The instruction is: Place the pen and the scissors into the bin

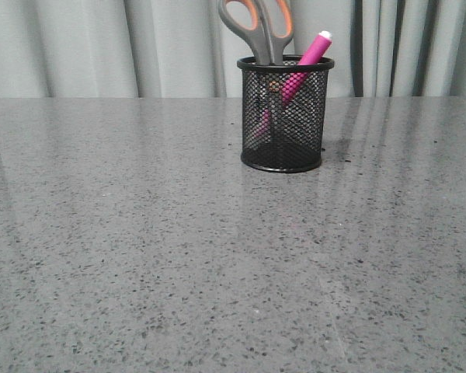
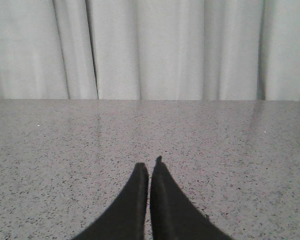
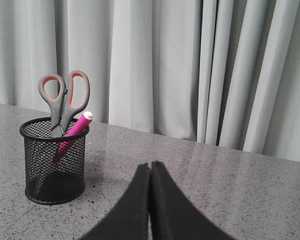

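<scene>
The black wire-mesh bin (image 1: 284, 116) stands upright on the grey speckled table, towards the back. Blades down inside it are the scissors (image 1: 258, 29), their grey and orange handles sticking up above the rim. The pink pen (image 1: 309, 58) leans in the bin beside them, white end up. In the right wrist view the bin (image 3: 55, 161), scissors (image 3: 65, 97) and pen (image 3: 75, 131) appear off to one side of my right gripper (image 3: 150, 164), which is shut and empty. My left gripper (image 2: 149, 166) is shut over bare table, holding nothing. Neither gripper shows in the front view.
Grey pleated curtains (image 1: 78, 47) hang behind the table's far edge. The tabletop (image 1: 179, 256) is a grey speckled stone surface with only the bin on it.
</scene>
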